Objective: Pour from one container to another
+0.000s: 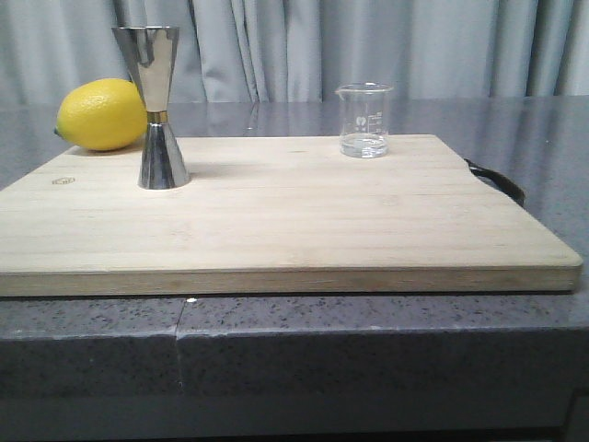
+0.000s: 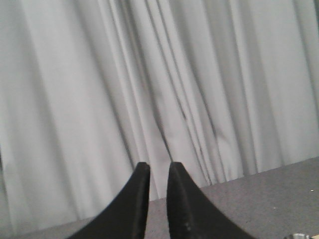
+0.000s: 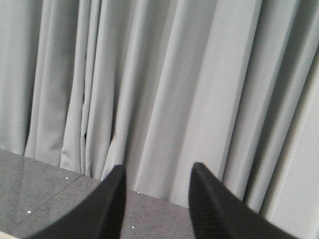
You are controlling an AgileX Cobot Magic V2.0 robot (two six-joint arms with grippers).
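Note:
The small clear glass beaker [image 1: 364, 121] stands upright at the back right of the wooden board, with a little clear liquid in its bottom. At the board's back left, the tall steel jigger [image 1: 158, 109] with a gold band at its waist also stands upright. Neither gripper shows in the front view. My left gripper [image 2: 157, 167] points at the curtain, its black fingers drawn together with only a narrow slit and nothing held. My right gripper [image 3: 157, 169] also faces the curtain, fingers wide apart and empty. A sliver of steel rim [image 2: 300, 236] shows at the left wrist view's corner.
A yellow lemon [image 1: 100, 114] lies behind and left of the jigger, at the board's far left corner. The wooden cutting board [image 1: 294, 230] rests on a grey speckled counter [image 1: 294, 322], with a dark strap [image 1: 497, 180] at its right end. Grey curtains hang behind.

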